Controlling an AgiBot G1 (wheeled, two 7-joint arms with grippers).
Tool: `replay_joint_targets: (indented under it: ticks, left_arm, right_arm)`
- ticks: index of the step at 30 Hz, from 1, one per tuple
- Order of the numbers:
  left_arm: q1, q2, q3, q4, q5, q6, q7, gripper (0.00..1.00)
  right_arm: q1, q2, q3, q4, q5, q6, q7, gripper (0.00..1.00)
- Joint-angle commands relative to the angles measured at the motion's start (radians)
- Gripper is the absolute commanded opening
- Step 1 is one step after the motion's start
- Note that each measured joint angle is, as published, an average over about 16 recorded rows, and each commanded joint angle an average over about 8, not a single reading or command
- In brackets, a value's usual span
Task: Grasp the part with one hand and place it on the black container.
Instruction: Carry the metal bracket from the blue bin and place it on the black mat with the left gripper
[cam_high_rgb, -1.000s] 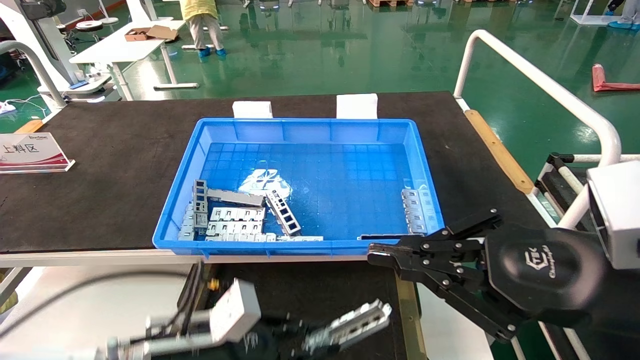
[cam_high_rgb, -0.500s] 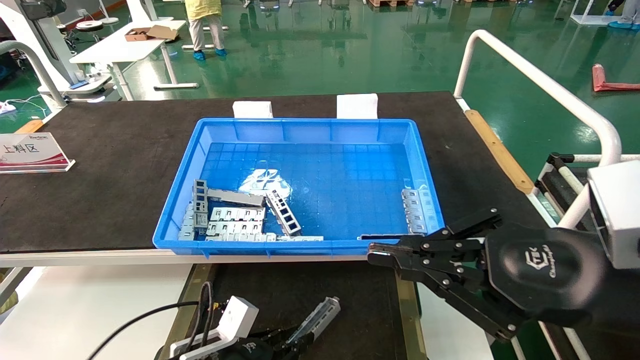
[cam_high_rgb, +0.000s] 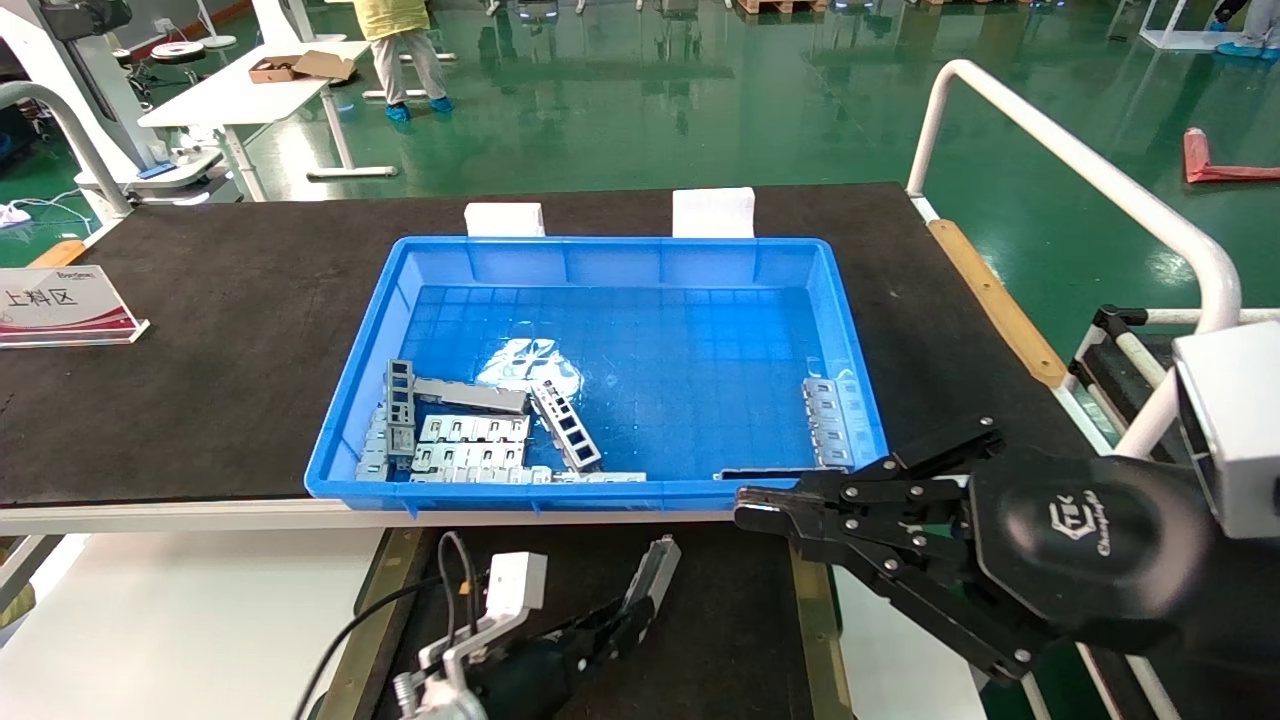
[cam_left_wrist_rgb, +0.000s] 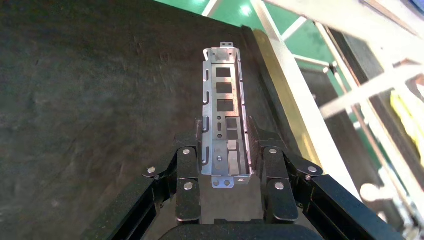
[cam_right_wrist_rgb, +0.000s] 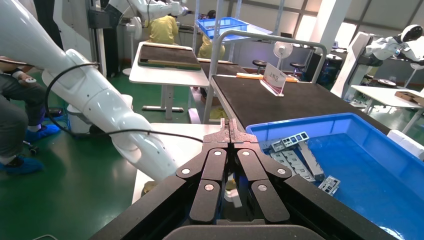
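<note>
My left gripper (cam_high_rgb: 622, 618) is at the bottom of the head view, shut on one end of the part (cam_high_rgb: 655, 572), a slim silver channel strip with rectangular cutouts. The strip points away from me over the black container (cam_high_rgb: 720, 640), a matte tray with olive-brass side rails (cam_high_rgb: 812, 620). In the left wrist view the part (cam_left_wrist_rgb: 222, 100) sits between the fingers (cam_left_wrist_rgb: 187, 165) of the left gripper (cam_left_wrist_rgb: 225, 147), over the black surface (cam_left_wrist_rgb: 90, 100). I cannot tell whether it touches the tray. My right gripper (cam_high_rgb: 745, 515) is shut and empty, parked by the bin's front right corner.
A blue bin (cam_high_rgb: 420, 255) on the black table mat (cam_high_rgb: 200, 330) holds several more silver parts (cam_high_rgb: 470, 440) at its front left and right. A sign (cam_high_rgb: 60, 305) stands at the left. A white railing (cam_high_rgb: 1080, 170) runs on the right.
My left gripper has swung with the part, which now lies farther left and forward, pointing away from me over the tray. The right arm has not moved.
</note>
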Motion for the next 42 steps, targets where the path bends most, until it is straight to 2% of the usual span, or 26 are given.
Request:
replay_joint_targets:
  ticks: [1, 9, 19, 20, 22, 23, 28, 30, 31, 32, 42]
  left_arm:
    - [-0.006, 0.029, 0.008, 0.021, -0.015, -0.030, -0.020, 0.00]
    - [-0.023, 0.137, 0.010, 0.137, -0.045, -0.100, -0.048, 0.00]
    - [-0.022, 0.230, -0.022, 0.261, -0.042, -0.126, -0.059, 0.00]
    - [-0.021, 0.237, -0.027, 0.272, -0.040, -0.126, -0.059, 0.01]
    - [-0.019, 0.250, -0.037, 0.292, -0.034, -0.123, -0.059, 0.09]
    - [-0.018, 0.255, -0.041, 0.300, -0.030, -0.122, -0.058, 0.15]
    - [-0.011, 0.273, -0.063, 0.332, -0.013, -0.109, -0.056, 0.74]
    - [-0.009, 0.277, -0.072, 0.340, -0.008, -0.103, -0.055, 0.91]
    - [-0.008, 0.279, -0.075, 0.343, -0.005, -0.101, -0.055, 0.97]
    - [-0.007, 0.280, -0.079, 0.345, -0.003, -0.098, -0.055, 1.00]
    - [0.001, 0.284, -0.108, 0.345, 0.021, -0.083, -0.047, 1.00]
  right_arm:
    - [0.000, 0.000, 0.000, 0.000, 0.000, 0.000, 0.000, 0.00]
    - [0.000, 0.000, 0.000, 0.000, 0.000, 0.000, 0.000, 0.00]
    - [0.000, 0.000, 0.000, 0.000, 0.000, 0.000, 0.000, 0.00]
    - [0.000, 0.000, 0.000, 0.000, 0.000, 0.000, 0.000, 0.00]
    - [0.000, 0.000, 0.000, 0.000, 0.000, 0.000, 0.000, 0.01]
    - [0.000, 0.000, 0.000, 0.000, 0.000, 0.000, 0.000, 0.07]
    - [0.000, 0.000, 0.000, 0.000, 0.000, 0.000, 0.000, 0.69]
    - [0.000, 0.000, 0.000, 0.000, 0.000, 0.000, 0.000, 0.92]
    - [0.000, 0.000, 0.000, 0.000, 0.000, 0.000, 0.000, 0.99]
    - [0.000, 0.000, 0.000, 0.000, 0.000, 0.000, 0.000, 1.00]
    - [0.000, 0.000, 0.000, 0.000, 0.000, 0.000, 0.000, 1.00]
